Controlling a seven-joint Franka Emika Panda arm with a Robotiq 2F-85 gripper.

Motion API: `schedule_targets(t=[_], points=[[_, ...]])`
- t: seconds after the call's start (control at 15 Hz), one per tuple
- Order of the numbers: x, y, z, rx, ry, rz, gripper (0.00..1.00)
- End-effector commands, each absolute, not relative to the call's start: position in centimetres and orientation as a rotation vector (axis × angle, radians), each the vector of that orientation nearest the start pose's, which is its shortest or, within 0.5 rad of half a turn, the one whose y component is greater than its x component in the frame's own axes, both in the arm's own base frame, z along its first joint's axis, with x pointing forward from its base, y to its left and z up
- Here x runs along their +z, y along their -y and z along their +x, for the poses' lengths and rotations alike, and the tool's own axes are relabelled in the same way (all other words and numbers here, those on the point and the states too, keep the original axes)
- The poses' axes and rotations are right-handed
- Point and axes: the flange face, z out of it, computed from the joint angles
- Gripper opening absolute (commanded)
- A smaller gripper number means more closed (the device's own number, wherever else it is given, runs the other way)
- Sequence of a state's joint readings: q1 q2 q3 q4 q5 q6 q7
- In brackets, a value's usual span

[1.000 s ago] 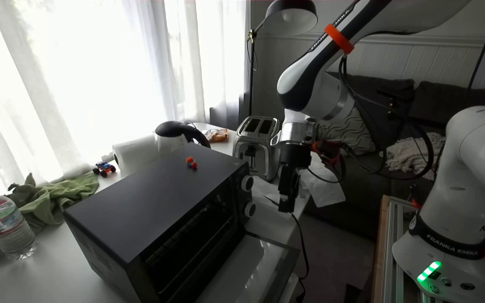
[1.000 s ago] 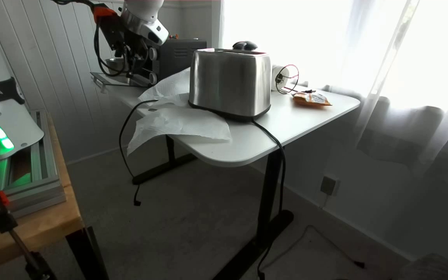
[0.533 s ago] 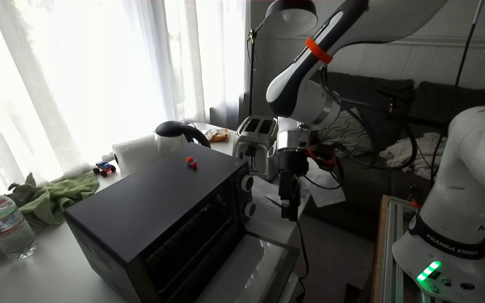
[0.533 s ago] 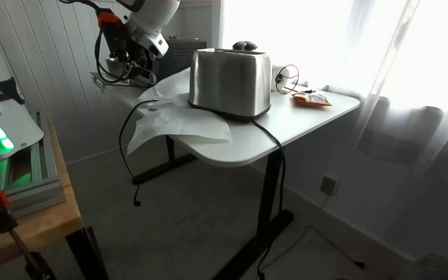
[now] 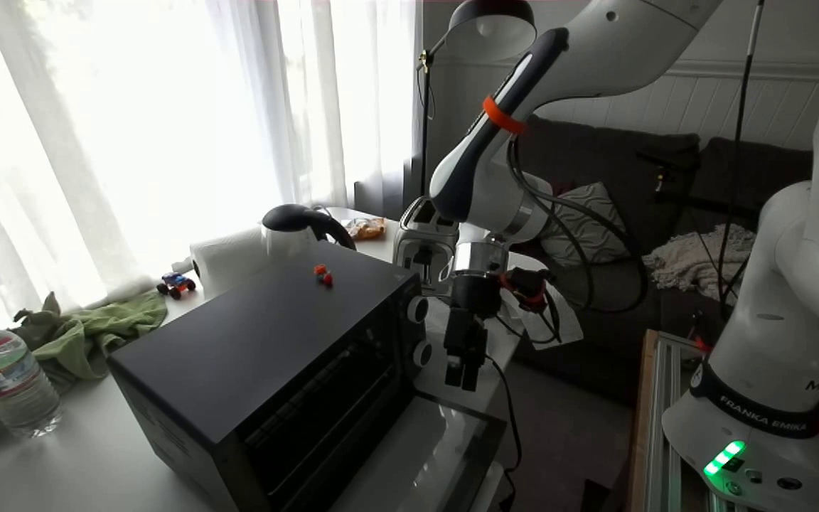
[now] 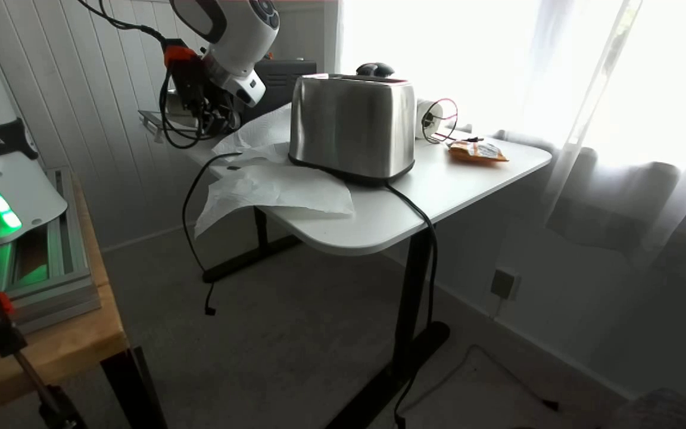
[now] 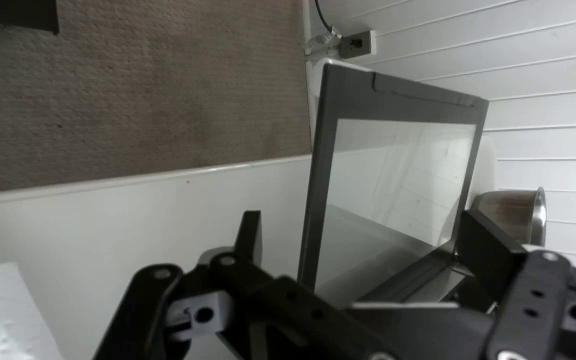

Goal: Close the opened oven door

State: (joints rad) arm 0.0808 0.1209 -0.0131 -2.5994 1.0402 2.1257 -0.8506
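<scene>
Oven (image 5: pixel 260 338), toaster (image 6: pixel 352 128) on white table (image 6: pixel 444 182)

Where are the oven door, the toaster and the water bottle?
Oven door (image 7: pixel 398 170): in the wrist view, on its glass.
Toaster (image 6: pixel 352 128): in an exterior view, on its shiny side.
Water bottle (image 5: pixel 4 375): in an exterior view, on its label.

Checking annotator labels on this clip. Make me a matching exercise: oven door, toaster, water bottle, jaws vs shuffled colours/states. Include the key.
Things:
1. oven door
2. toaster
3. water bottle
4. jaws (wrist view)

Colours and states:
A. brushed silver
B. spread wide apart
C. hinged down, open
D. see-through, with a pale cap

Pairs: 1-C, 2-A, 3-D, 4-B
</scene>
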Motion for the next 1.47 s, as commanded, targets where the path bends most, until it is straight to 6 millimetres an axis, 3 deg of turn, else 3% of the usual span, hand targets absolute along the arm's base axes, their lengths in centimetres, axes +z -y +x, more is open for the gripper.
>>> schedule_targets(t=[0.0,0.4,0.8,1.07,1.4], points=[[17.5,-7.8,39.1,0.220,0.038,-2.261,1.00],[15.6,-9.0,39.6,0.260,-0.010,-2.214,1.00],[14.3,-10.2,40.1,0.320,0.071,-2.103,1.00],[14.7,-10.2,40.3,0.294,0.112,-1.990,1.00],[15.7,-9.1,39.2,0.291,0.050,-1.863,1.00]])
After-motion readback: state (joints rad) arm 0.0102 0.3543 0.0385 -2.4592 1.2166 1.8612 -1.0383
